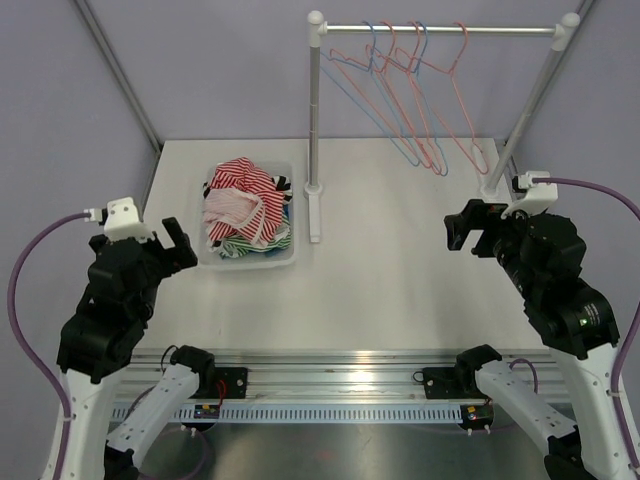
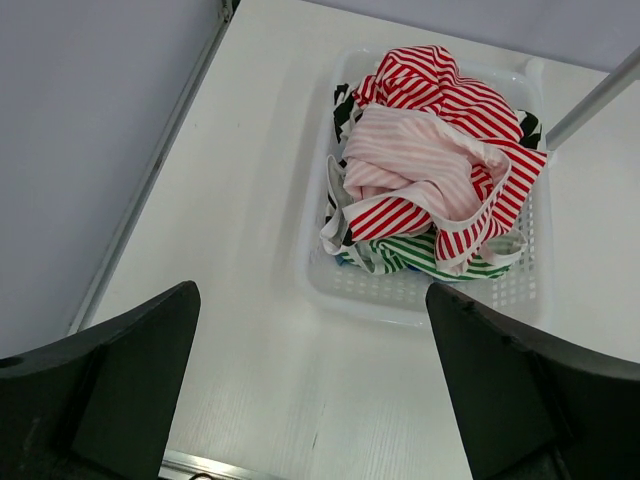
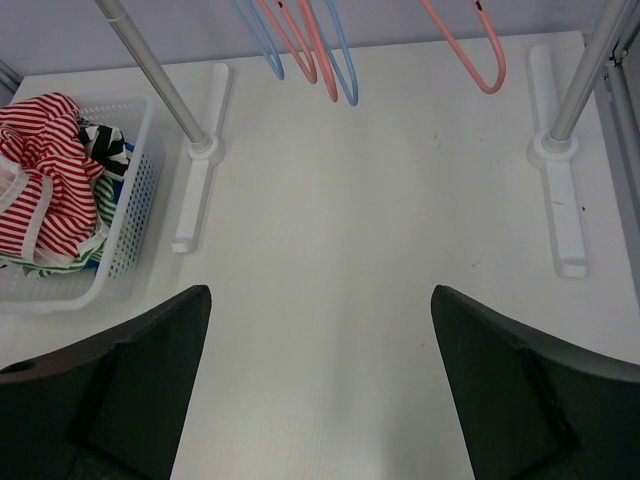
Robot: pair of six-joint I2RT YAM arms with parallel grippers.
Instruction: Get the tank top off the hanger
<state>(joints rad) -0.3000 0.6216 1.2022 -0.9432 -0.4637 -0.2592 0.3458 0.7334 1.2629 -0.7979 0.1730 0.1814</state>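
Observation:
Several striped tank tops lie heaped in a white basket [image 1: 250,262] at the left of the table. A pale pink striped tank top [image 1: 235,208] [image 2: 410,160] sits on top, over red-and-white [image 2: 440,95] and green-and-white [image 2: 430,255] ones. Several pink and blue wire hangers [image 1: 436,168] [image 3: 490,85] hang bare from the rail [image 1: 440,30]. My left gripper [image 1: 175,240] [image 2: 311,292] is open above the table, just short of the basket's near side. My right gripper [image 1: 462,228] [image 3: 321,292] is open over bare table, below the hangers. Neither holds anything.
The rack stands on two posts with flat white feet, the left foot [image 1: 314,215] [image 3: 195,190] right beside the basket and the other [image 3: 562,190] at the right. The metal frame rail [image 2: 150,190] runs along the table's left edge.

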